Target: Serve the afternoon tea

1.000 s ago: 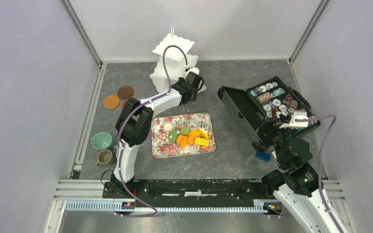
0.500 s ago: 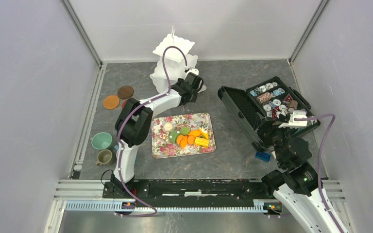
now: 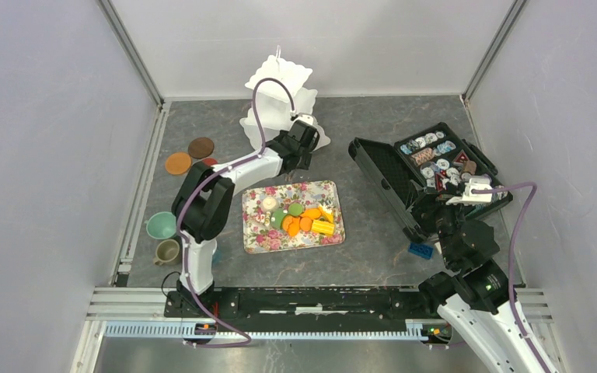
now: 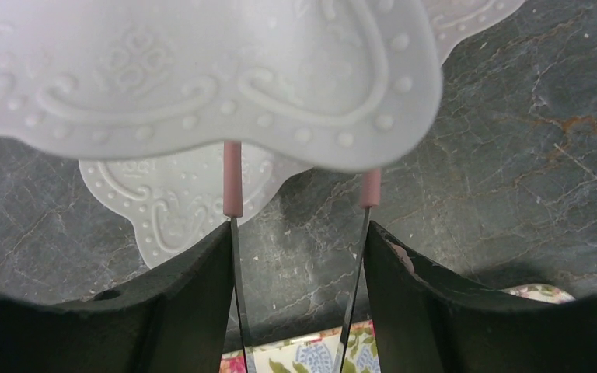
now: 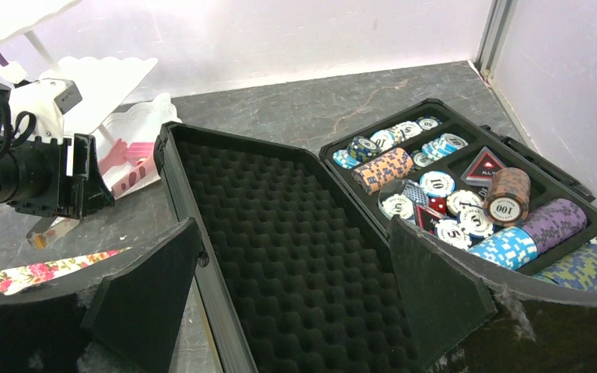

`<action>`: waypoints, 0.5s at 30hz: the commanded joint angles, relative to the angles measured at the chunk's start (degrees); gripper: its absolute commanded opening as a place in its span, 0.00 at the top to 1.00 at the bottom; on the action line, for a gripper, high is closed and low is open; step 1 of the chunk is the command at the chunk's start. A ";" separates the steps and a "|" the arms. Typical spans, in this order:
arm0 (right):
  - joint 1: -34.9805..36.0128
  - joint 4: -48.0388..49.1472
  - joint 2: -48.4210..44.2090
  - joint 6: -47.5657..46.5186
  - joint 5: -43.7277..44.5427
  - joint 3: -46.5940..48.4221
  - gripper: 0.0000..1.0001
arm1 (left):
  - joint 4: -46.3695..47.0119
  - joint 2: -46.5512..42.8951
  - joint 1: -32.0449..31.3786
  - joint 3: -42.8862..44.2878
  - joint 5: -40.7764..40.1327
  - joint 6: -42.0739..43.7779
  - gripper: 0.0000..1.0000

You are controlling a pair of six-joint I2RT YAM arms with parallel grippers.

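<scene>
Gripping pink-tipped tongs (image 4: 232,186), their 2 tips apart, the left gripper (image 4: 299,256) hangs by the white stand (image 4: 202,70); orange, green and yellow cakes (image 3: 303,218) lie clustered on the floral tray (image 3: 258,239), just nearer the bases.

My left gripper (image 4: 297,241) has the tongs (image 4: 233,179) pinched, and their pink tips sit right at the edge of a scalloped tier of the white tiered stand (image 4: 202,70). That blocks the way up, so the only gaps are under the tier toward the bottom plate (image 4: 163,210) or out right over the bare grey tabletop (image 4: 513,155). The floral tray (image 3: 253,233) is close behind me. My right gripper (image 5: 295,233), fingers spread with nothing between them, looks straight into the foam lid of the black case (image 5: 264,194), with the poker chips (image 5: 435,186) walling off the right and open tabletop left of the lid and beyond the case.
</scene>
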 commanded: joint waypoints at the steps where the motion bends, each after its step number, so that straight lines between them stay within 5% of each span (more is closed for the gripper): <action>1: 0.30 2.19 -0.24 0.89 -0.38 -0.27 0.02 | 2.41 -4.79 -0.11 -2.23 0.57 -2.67 0.35; 15: 0.32 2.83 -0.66 1.10 -0.82 -1.02 0.02 | -0.62 -13.10 -1.40 -8.10 2.61 -5.13 0.40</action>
